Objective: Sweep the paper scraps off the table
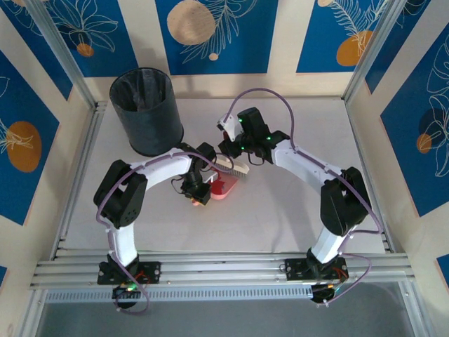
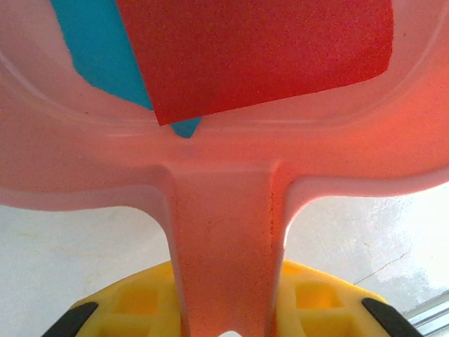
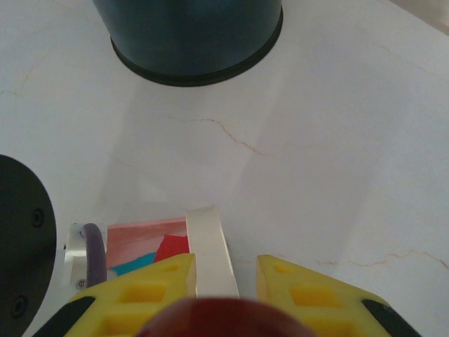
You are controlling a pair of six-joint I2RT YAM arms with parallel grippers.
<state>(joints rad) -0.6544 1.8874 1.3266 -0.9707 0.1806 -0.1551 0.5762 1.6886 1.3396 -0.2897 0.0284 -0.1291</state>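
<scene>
Two scraps visible, both inside dustpan [image 2: 224, 203]: red scrap [image 2: 266, 56] overlapping cyan scrap [image 2: 95, 49]. Dustpan handle clamped tight in left gripper [image 2: 228, 309]; scraps lie straight ahead of its fingers, past handle, in pan bowl. White brush [image 3: 209, 246] pinched by handle in right gripper [image 3: 224, 281]; same scraps just below and left of its fingers. Top view: dustpan in middle of table [image 1: 266, 217], brush just beyond its far edge, grippers close together. Black bin [image 1: 147, 109] far left, apart from dustpan.
</scene>
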